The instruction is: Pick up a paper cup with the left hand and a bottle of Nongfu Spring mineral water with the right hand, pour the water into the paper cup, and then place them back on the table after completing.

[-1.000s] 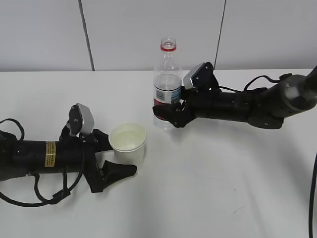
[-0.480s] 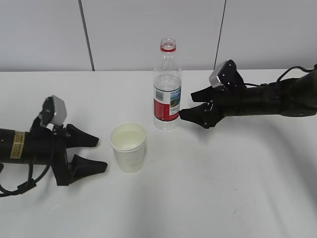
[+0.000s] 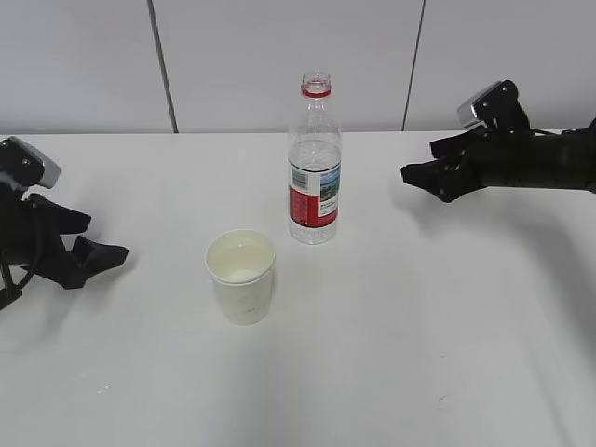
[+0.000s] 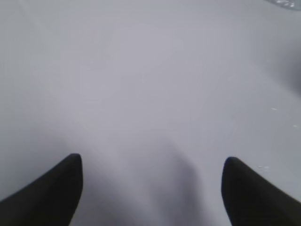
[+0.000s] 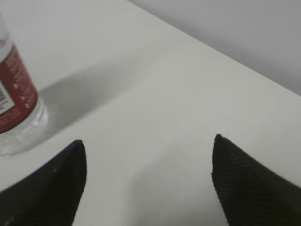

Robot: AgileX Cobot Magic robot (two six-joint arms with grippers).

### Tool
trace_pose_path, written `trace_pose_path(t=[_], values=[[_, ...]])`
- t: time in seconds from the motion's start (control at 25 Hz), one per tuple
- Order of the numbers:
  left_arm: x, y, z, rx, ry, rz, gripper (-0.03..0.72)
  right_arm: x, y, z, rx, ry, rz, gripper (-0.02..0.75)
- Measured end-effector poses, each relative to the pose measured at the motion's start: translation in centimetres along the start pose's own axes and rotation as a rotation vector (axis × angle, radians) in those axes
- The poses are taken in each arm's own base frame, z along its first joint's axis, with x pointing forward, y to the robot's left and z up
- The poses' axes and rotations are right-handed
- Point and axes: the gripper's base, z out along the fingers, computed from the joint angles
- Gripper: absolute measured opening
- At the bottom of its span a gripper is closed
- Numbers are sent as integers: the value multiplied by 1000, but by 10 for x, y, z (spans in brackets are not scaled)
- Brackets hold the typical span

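**White bench, both items set down and both arms clear**

White bench (image 3: 391, 354) carried the paper cup (image 3: 241, 276) near the middle, upright, with the bottle of Nongfu Spring mineral water (image 3: 315, 163) standing just beyond it and slightly to the right, uncapped, its red label facing forward. The two stood apart, not touching. The cup's inside looked pale; a little water (image 3: 244, 274) seemed to sit low in it, though the surface was hard to make out.

The left hand (image 3: 91, 256) sat at the far left edge, well apart from the cup, its gripper spread wide and holding nothing; its wrist view showed only bare bench between the two fingers (image 4: 47, 195). The right hand (image 3: 421, 174) lay at the right, well clear of the bottle, gripper likewise parted and empty, with the bottle's base just visible at the left edge of its wrist view.

By the look of it the pouring and the setting down were done, and what remained was pulling away cleanly. Doing that well would mean drawing each arm straight back along its own line, jaws kept apart, with no sideways sweep toward the tall, open bottle, which would tip easily if clipped. The light cup would slide at the slightest nudge.
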Motion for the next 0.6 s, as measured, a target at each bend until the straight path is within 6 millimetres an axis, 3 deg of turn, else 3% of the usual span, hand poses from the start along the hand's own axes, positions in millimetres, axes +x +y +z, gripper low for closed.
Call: trace_pose_path(t=[0.16,0.4,0.6], values=[[-1,5,-1,-57,-4,-55,553,4,-23,-14,129,-7,94,599],[-4,10,-2,-111,-41,-140,553,27,-61,-44,326,39,272,595],[-7,16,-3,-166,-82,-231,553,34,-79,-61,398,6,455,595]])
